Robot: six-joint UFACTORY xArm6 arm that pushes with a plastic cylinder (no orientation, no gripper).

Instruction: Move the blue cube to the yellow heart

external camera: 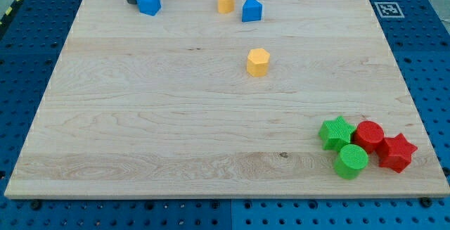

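Green star (337, 131), red cylinder (369, 135), green cylinder (350, 161), red star (396, 152) bunched btm right of board (140, 117); marker tag (388, 9) top right.

Only my tip (131, 1) end shows: plain dark grey-black cylinder rod, smooth, no visible markings, cables or screws.

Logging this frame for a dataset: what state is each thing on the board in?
My tip: touching the blue cube's left side.
Blue cube: top left, far from both yellow blocks.
Blue pointed block: beside upper yellow block.
Lower yellow block: alone.
Green star, red cylinder, green cylinder, red star: clustered.
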